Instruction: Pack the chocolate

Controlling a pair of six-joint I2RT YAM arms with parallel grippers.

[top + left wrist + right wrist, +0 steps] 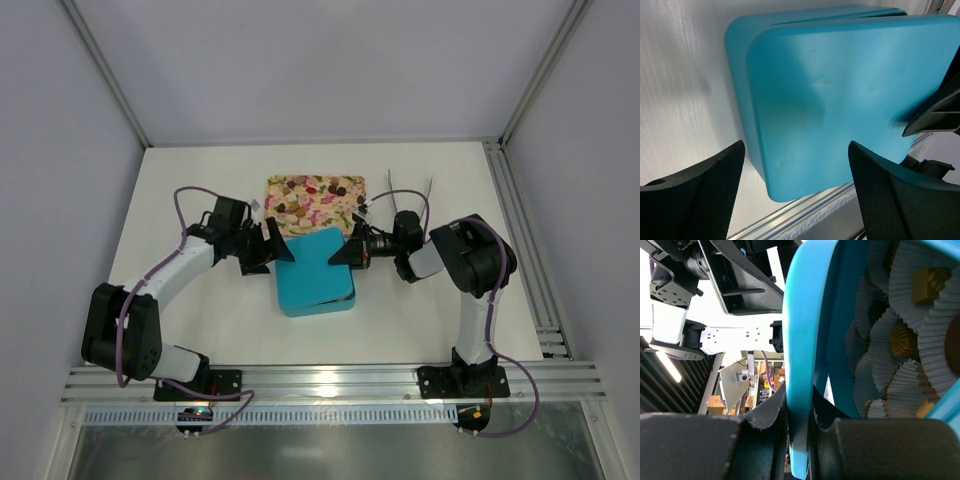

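Teal lid point(312, 262) sits mid-table over the teal box point(292, 303), askew rather than seated flush. A strip of the box shows along its near edge in the top view.

Right gripper point(350, 253): comes in from the right, and its fingers pinch the right-hand rim of the lid. In the right wrist view the rim runs straight between the two black pads point(771, 412), one on each side, so the jaws are clamped on the lid. That side of the lid stands off the box, leaving a wedge-shaped gap.

Through the gap, the box interior is lined with crinkled white paper cups point(879, 377). Chocolate point(903, 340) sits in several of them: one tan ridged piece, one squarer tan piece higher up, and darker ones partly hidden by the cup walls. The count cannot be told.

Left gripper point(272, 246): at the lid's left side, jaws wide apart and holding nothing. In the left wrist view both fingers point(700, 192) frame the lid with white table point(685, 100) visible between; whether they touch the lid I cannot tell.

Floral tray point(345, 215): just behind the box, its near edge partly covered by the lid. More chocolate lies loose on it, small dark brown, tan and reddish lumps, mostly towards the back and left.
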